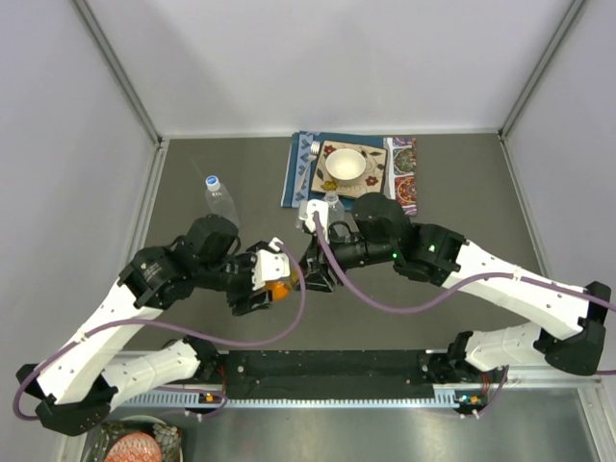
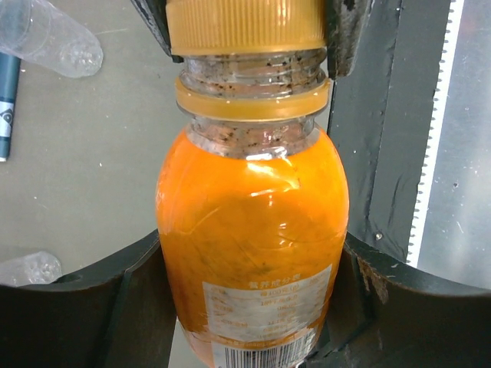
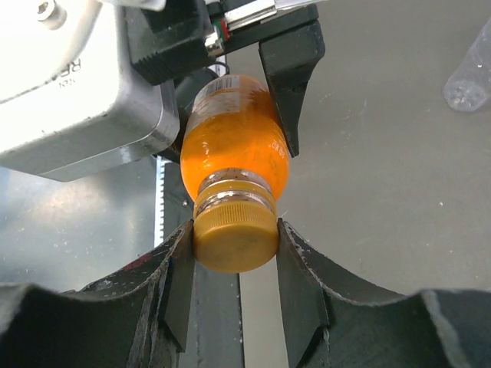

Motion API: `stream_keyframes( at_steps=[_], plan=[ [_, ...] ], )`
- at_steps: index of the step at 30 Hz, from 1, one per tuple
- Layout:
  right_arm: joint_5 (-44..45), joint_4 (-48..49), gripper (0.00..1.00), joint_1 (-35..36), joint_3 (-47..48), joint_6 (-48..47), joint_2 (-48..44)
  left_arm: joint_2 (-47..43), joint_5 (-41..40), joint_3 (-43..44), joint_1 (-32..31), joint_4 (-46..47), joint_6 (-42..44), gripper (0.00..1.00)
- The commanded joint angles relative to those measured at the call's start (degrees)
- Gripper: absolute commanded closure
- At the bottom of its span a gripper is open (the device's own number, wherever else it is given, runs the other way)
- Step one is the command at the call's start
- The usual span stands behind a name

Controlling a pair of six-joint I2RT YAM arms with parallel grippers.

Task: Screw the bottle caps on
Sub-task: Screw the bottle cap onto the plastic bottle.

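Observation:
The squat orange bottle [image 2: 253, 222] is tilted above the table, cap end higher, and my left gripper [image 2: 253, 307] is shut on its belly, one finger on each side. The orange cap [image 3: 234, 241] sits on the bottle's mouth with bare threads showing below it. My right gripper [image 3: 235, 254] is shut on that cap, its fingers [image 2: 341, 31] pressed to both sides. From above, the two grippers meet at the orange bottle [image 1: 279, 287] in the middle near part of the table. A clear bottle [image 1: 219, 200] with a blue-and-white cap [image 1: 212, 180] lies at the back left.
A white bowl [image 1: 345, 166] sits on a patterned mat [image 1: 399, 173] at the back centre. A second clear bottle [image 1: 322, 207] lies just in front of it, behind my right wrist. A black strip [image 1: 327, 364] and a metal rail [image 1: 318, 393] run along the near edge.

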Motion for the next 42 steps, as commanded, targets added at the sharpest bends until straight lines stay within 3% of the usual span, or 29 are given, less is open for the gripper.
stream_keyframes(
  at_steps=[1, 11, 21, 28, 33, 42],
  plan=[
    [-1.3, 6.1, 0.61, 1.6, -1.6, 3.8, -0.3, 0.1, -0.1, 1.4, 0.1, 5.9, -1.3, 0.81],
    [-0.2, 7.0, 0.61, 2.3, -3.5, 5.6, 1.2, 0.1, -2.1, 2.3, 0.8, 7.6, -3.5, 0.80],
    [-7.3, 9.3, 0.61, 2.8, -3.0, 7.4, 1.7, 0.0, -0.7, 4.1, 0.8, 7.7, -2.9, 0.81],
    [-9.7, 16.6, 0.62, 2.8, -5.5, 13.6, 2.6, 1.3, -1.1, 9.8, -0.3, 9.8, -3.9, 0.81],
    [-9.4, 14.3, 0.63, 1.9, -4.2, 16.2, 3.1, 3.8, -5.7, 11.9, -4.4, 7.5, -1.6, 0.81],
    [-8.2, 10.0, 0.64, 1.8, -0.8, 21.3, 5.6, 4.3, -9.9, 11.4, -5.6, 10.6, -1.6, 0.81]
  ],
)
